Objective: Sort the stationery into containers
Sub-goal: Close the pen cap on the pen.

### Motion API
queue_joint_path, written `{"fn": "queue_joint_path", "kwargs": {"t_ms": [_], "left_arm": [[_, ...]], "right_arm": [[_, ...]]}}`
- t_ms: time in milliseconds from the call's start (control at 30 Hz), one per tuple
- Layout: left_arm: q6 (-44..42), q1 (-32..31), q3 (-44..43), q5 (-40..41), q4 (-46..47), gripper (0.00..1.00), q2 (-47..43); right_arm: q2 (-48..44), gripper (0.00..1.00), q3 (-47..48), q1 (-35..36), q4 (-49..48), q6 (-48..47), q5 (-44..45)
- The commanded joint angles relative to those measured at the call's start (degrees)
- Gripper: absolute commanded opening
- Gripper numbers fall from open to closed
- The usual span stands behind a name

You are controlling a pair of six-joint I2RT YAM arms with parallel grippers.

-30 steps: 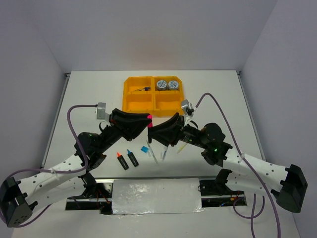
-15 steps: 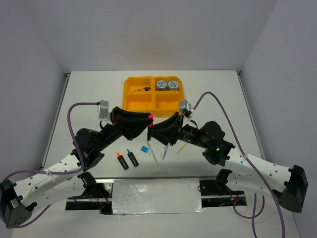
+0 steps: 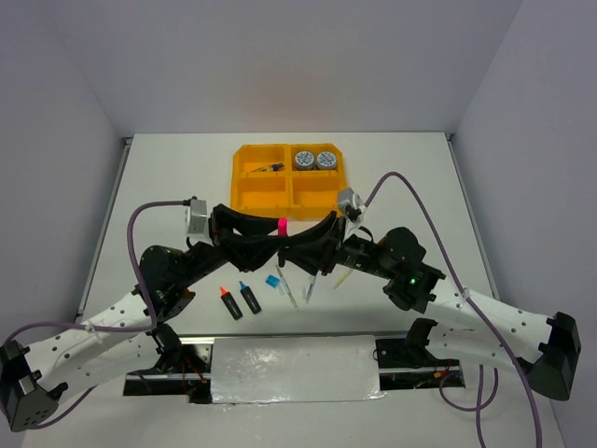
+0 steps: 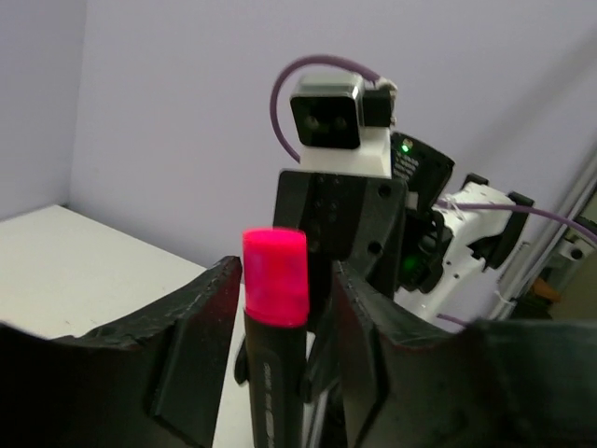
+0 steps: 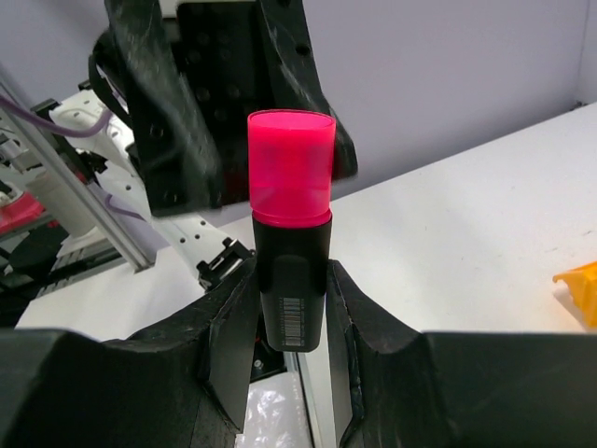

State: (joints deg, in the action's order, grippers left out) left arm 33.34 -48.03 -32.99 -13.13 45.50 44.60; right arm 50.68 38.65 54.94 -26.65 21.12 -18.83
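We see the pink-capped highlighter [image 3: 282, 226] up off the table [image 3: 168, 205], caught between the two grippers where they meet nose to nose, just near of the orange-yellow tray [image 3: 241, 179]. Its long axis stands upright with the pink cap on top. The right wrist view shows the cap above the fingertips and the black barrel running down between them.

The right gripper [image 5: 290, 280] is closed on the barrel, with both fingers pressed against its sides below the cap. The left gripper [image 4: 284, 273] flanks the same highlighter from the opposite side. Its jaws stand a little wider than the barrel, and a dark gap shows on one side, so we read it as loosened rather than clamped.

Each gripper blocks the other's way forward.

In the tray, two patterned tape rolls [image 3: 314, 160] sit side by side in the far right compartment, and a small dark item [image 3: 269, 168] lies in the far left one. On the table near of the grippers lie an orange-capped highlighter [image 3: 229, 302], a blue-capped highlighter [image 3: 249, 297], a small blue square [image 3: 273, 280] and thin pale pens [image 3: 289, 289], partly under the right arm.
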Motion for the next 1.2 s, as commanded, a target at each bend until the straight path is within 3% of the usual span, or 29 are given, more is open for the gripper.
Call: {"fn": "queue_joint_path", "kwargs": {"t_ms": [0,200,333,467,700,867,1067,1167], "left_arm": [[-1.9,-0.7,-0.1,-4.2,1.0,0.57,-0.7],[-2.8,-0.7,-0.5,-3.5,-0.6,0.72,-1.9],[-3.3,-0.7,-1.5,-3.5,-2.1,0.73,-2.1],[-4.2,-0.7,-2.8,-2.5,-5.4,0.70,-1.6],[-4.6,-0.8,-5.1,6.6,-12.3,0.67,-1.7],[-5.0,-1.2,-6.8,7.8,-14.2,0.53,-0.7],[-4.9,-1.3,-7.3,9.9,-16.2,0.46,-0.5],[-4.9,-1.4,-7.4,10.2,-16.9,0.37,-0.8]], "right_arm": [[-2.2,0.12,3.3,0.2,-3.6,-0.6,1.1],[-2.2,0.12,3.5,0.6,-2.3,-1.5,1.7],[-1.9,0.12,3.7,1.0,-0.9,-2.5,2.8],[-2.0,0.12,4.6,2.5,1.7,-4.3,6.7],[-0.8,0.11,8.5,7.8,8.7,-9.0,18.6],[1.3,0.11,11.2,11.6,12.1,-11.1,26.6],[2.2,0.10,12.2,13.6,12.6,-12.3,29.5],[2.5,0.10,12.5,14.2,12.8,-12.7,30.5]]}}
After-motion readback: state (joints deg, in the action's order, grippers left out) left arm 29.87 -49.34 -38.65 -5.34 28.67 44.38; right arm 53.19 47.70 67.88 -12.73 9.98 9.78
